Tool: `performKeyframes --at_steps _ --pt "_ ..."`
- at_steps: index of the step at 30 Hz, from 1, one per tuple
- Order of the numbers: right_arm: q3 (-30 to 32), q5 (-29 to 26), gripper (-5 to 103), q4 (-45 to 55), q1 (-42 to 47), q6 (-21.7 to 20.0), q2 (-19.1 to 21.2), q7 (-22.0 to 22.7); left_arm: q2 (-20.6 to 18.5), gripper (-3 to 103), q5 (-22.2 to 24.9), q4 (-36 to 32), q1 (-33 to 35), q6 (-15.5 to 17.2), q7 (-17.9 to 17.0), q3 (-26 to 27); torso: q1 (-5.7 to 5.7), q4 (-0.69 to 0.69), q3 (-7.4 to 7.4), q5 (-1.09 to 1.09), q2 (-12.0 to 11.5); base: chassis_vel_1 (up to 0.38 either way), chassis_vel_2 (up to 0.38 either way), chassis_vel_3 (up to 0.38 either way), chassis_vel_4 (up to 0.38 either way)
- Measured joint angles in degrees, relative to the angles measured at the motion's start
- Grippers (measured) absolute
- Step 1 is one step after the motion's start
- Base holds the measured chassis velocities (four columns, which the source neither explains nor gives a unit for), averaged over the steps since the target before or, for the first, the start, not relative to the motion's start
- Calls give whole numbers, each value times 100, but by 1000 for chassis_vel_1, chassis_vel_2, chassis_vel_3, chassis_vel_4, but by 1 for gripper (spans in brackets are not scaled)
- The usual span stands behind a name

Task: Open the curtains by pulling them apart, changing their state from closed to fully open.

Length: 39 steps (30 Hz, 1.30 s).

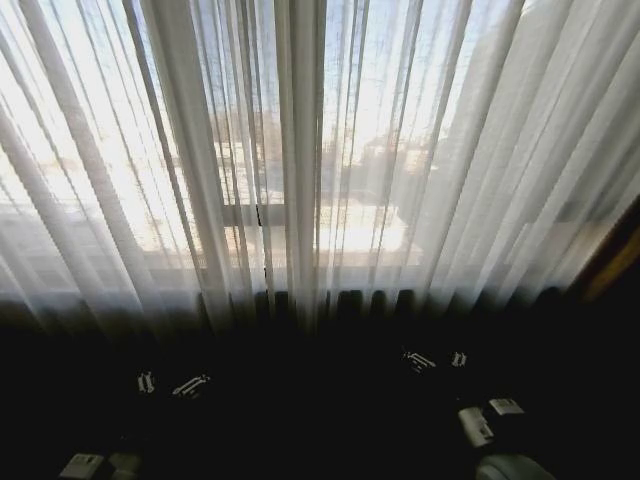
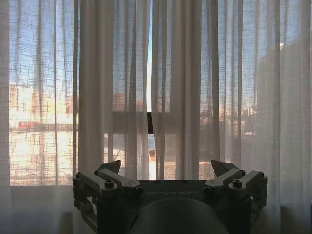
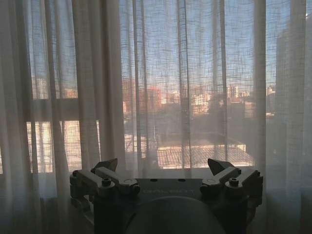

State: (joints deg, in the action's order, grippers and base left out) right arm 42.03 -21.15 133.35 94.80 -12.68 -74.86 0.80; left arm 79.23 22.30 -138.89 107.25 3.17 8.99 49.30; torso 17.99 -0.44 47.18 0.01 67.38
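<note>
Ahead of both spread grippers, apart: closed curtains [image 1: 300,150]

1. Everything's backlit: daylight comes through the sheer curtains [image 1: 300,150], blown out to white glare on the left.
2. The near foreground is almost black in the head view.
3. Both grippers [image 2: 165,170] [image 3: 163,168] show as dark silhouettes.
4. Pleats fan outward at the head view's edges.

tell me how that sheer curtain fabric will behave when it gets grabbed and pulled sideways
The sheer cream pleated curtains will likely be floppy, bunching rather than sliding stiffly: they hang in soft vertical folds. Probably light, since daylight and buildings show through the weave. The open left end effector may snag or slip on such thin cloth.
</note>
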Motion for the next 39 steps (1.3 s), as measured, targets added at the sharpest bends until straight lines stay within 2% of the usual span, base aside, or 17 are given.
performKeyframes --at_steps 26,36,39 --pt "20 -59 100 8 -1 70 3 28 21 100 -1 -44 27 -20 12 -4 0 0 0 0 0 6 18 0 -14" --pt "20 -69 100 -1 -4 88 -6 29 29 100 0 -49 43 -37 16 -3 0 1 0 3 0 88 281 -45 -295" --pt "19 -80 100 -2 -5 93 -6 30 30 100 0 -48 45 -67 17 5 0 -1 0 -6 0 20 340 -63 -372"
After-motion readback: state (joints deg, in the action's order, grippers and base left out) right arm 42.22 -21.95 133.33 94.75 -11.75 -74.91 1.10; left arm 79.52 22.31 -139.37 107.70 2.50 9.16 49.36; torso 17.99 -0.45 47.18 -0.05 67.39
